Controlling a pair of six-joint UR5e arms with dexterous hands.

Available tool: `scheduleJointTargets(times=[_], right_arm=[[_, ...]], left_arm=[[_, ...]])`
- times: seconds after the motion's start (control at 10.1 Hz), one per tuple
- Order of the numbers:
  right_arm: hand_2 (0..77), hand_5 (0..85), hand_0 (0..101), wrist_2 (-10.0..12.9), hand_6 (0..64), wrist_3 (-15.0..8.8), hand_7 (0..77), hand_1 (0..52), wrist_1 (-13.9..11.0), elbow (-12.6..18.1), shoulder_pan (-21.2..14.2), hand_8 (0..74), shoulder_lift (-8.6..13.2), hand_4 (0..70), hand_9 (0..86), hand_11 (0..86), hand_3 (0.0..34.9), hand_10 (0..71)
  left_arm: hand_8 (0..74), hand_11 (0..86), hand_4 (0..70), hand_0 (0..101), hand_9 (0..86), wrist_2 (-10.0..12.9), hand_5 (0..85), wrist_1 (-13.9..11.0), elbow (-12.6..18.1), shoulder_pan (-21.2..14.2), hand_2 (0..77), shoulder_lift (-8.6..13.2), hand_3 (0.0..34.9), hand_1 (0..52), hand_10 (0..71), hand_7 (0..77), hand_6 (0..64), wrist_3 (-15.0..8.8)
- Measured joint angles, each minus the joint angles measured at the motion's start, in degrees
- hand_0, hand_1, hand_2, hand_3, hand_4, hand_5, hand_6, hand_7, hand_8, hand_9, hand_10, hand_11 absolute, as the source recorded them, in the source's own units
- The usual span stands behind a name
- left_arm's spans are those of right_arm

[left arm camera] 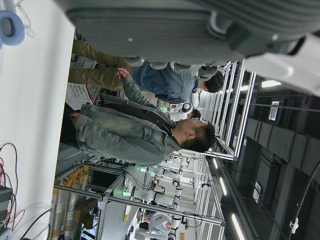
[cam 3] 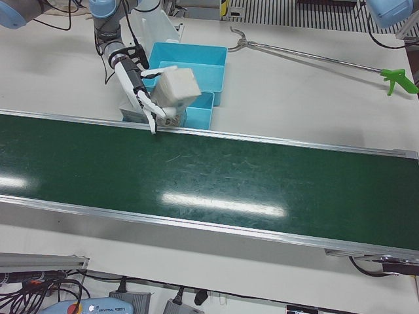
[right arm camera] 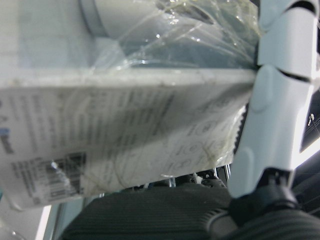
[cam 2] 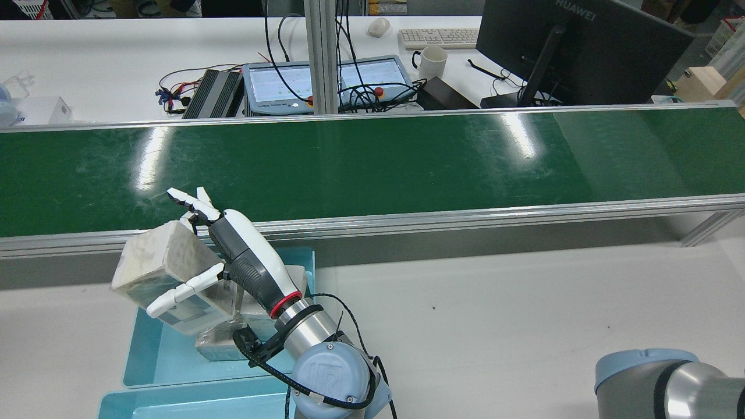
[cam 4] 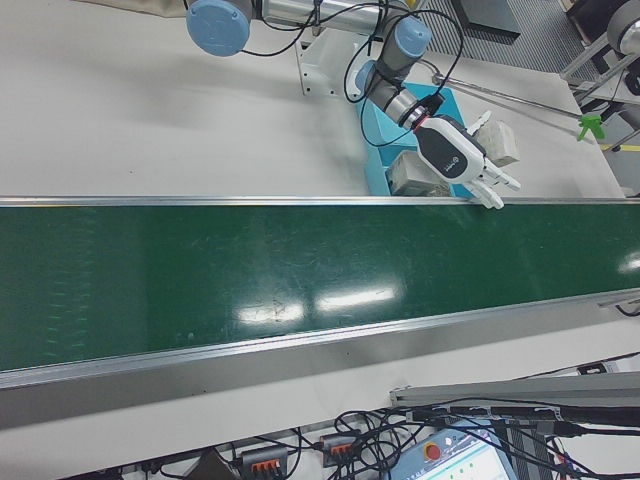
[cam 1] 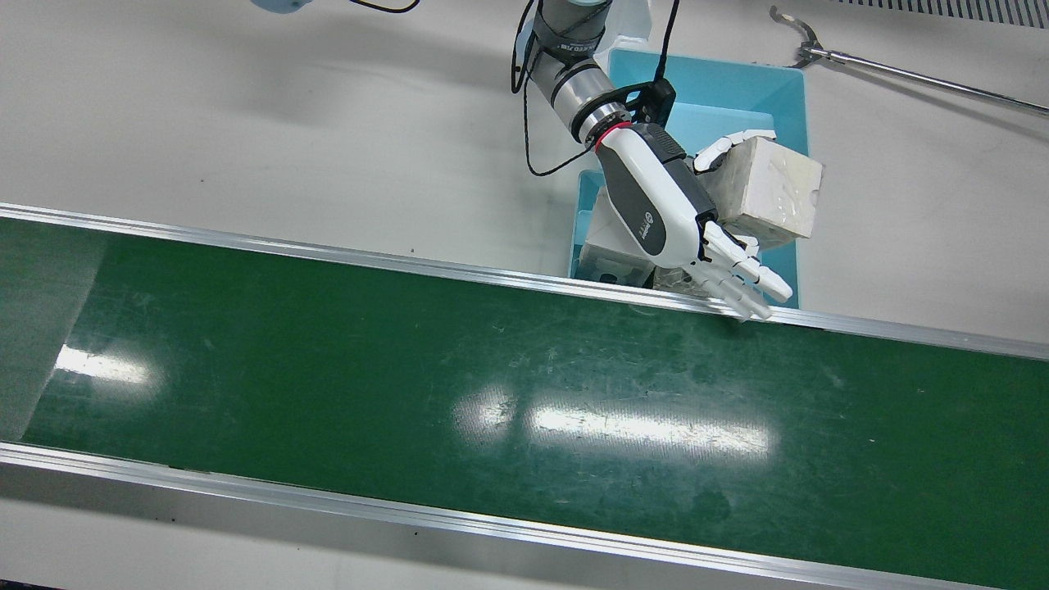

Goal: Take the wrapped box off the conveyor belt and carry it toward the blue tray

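Beyond the green conveyor belt (cam 1: 524,393), at one o'clock, the right robot hand (cam 1: 656,205) clasps a plastic-wrapped whitish box (cam 1: 770,192) over the blue plastic tray (cam 1: 713,90); the left robot hand seems unseen.

the wrapped box (cam 1: 770,188) sits in the right hand (cam 1: 656,205), up over the near tray (cam 1: 788,258), which lies just behind the belt (cam 1: 492,369). another box (cam 1: 610,246) lies in that tray. a second tray (cam 1: 737,82) touches it from behind.

White table (cam 1: 246,123) carries conveyor belt (cam 1: 410,385), blue tray (cam 1: 787,82).
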Motion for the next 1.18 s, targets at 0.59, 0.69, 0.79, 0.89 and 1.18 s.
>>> scheduleJointTargets(times=[0.59, 0.69, 0.79, 0.89, 1.18], right_arm=[[7.6, 14.7, 47, -2.4, 4.4, 0.2, 23.5, 13.1, -0.7, 10.8, 1.2, 0.0, -4.7, 13.1, 0.0, 0.5, 12.9, 0.0], [11.4, 21.8, 52, -2.4, 10.4, 0.6, 29.5, 22.9, -2.3, 15.1, 2.6, 7.6, -7.2, 19.1, 1.1, 0.5, 13.0, 0.0], [11.4, 21.8, 52, -2.4, 10.4, 1.8, 29.5, 22.9, -5.3, 19.5, 4.4, 7.6, -9.8, 19.1, 1.1, 0.5, 13.0, 0.0], [20.2, 31.6, 57, -2.4, 18.5, 4.7, 37.6, 30.5, -8.7, 22.7, 6.3, 15.3, -12.2, 26.7, 11.4, 1.1, 10.8, 0.0], [39.8, 52.9, 60, -3.3, 33.3, 16.5, 53.5, 25.6, -14.4, 27.0, 15.7, 30.0, -20.8, 29.5, 29.5, 19.6, 2.7, 21.3]], left_arm=[[0.5, 0.5, 0.5, 0, 0.0, 0.0, 1.1, 0.0, 0.0, 0.0, 0.5, 0.0, 0.0, 0.0, 0.0, 0.5, 0.5, 0.0], [0.5, 0.5, 0.5, 0, 0.0, 0.0, 1.1, 0.0, 0.0, 0.0, 0.5, 0.0, 0.0, 0.0, 0.5, 0.5, 0.0, 0.0], [0.5, 0.5, 0.5, 0, 0.0, 0.0, 1.1, 0.0, 0.0, 0.0, 0.5, 0.0, 0.0, 0.0, 0.5, 0.5, 0.0, 0.0], [0.5, 0.0, 0.5, 0, 0.5, 0.0, 1.1, 0.0, 0.0, 0.0, 0.5, 0.0, 0.0, 0.0, 0.5, 0.5, 0.5, 0.0], [0.5, 0.5, 0.5, 0, 0.0, 0.0, 1.1, 0.0, 0.0, 0.0, 0.5, 0.0, 0.0, 0.0, 0.5, 0.5, 0.5, 0.0]])
